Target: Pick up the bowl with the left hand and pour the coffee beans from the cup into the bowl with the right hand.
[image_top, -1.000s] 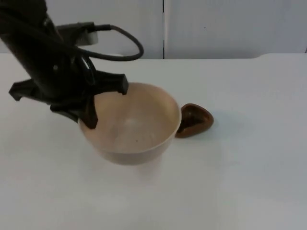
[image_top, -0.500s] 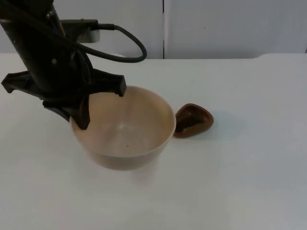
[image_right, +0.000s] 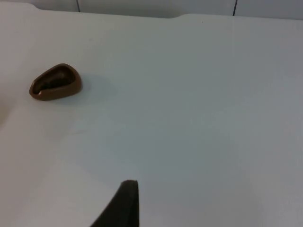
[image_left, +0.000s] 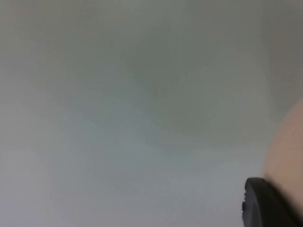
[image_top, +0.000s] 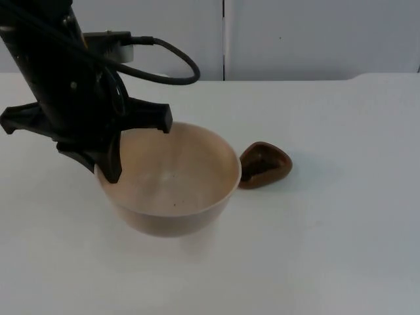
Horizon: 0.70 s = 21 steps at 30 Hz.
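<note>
The bowl (image_top: 172, 178), a wide beige one, sits left of the table's middle in the top view, and the left gripper (image_top: 111, 161) has hold of it at the rim on its left side: one black finger reaches down inside the wall, and the fingers are closed on that rim. Whether the bowl's base touches the white table (image_top: 341, 230) or hangs just above it cannot be told. Inside, the bowl looks nearly bare, with one small dark speck low on its wall. In the left wrist view a curve of the bowl's beige wall (image_left: 289, 156) stands right against a black fingertip (image_left: 265, 203). The cup (image_top: 264, 165), small, brown and of a rounded, somewhat triangular shape, stands on the table just beside the bowl on its right, with dark contents showing in its opening. The right wrist view shows the same cup (image_right: 55, 82) well apart from that arm's fingertip (image_right: 124, 204); the right arm waits, and how its gripper stands cannot be told.
</note>
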Each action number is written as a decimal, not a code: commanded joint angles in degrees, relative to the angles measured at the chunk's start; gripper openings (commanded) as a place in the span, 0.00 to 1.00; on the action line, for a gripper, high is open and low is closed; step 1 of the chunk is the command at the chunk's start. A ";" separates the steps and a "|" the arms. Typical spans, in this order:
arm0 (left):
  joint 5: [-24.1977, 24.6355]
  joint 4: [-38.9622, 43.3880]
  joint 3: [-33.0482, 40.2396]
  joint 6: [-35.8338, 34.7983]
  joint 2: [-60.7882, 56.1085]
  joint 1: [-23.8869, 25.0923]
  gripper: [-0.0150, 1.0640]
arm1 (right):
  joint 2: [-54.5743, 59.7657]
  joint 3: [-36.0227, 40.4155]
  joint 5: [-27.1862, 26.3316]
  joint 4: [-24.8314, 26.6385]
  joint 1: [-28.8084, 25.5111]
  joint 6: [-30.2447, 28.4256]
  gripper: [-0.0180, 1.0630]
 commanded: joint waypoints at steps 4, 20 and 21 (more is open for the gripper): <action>0.25 -0.75 -0.53 -0.71 -0.67 -0.28 0.01 | -0.15 0.00 -0.30 -0.19 -0.32 -0.01 0.99; 0.40 -0.75 -0.53 -0.83 -0.67 -0.28 0.01 | -0.15 -1.64 -1.98 -0.18 -0.32 -0.01 0.99; 0.40 -0.75 -0.53 -0.83 -0.67 -0.28 0.01 | -0.15 -1.64 -1.98 -0.18 -0.32 -0.01 0.99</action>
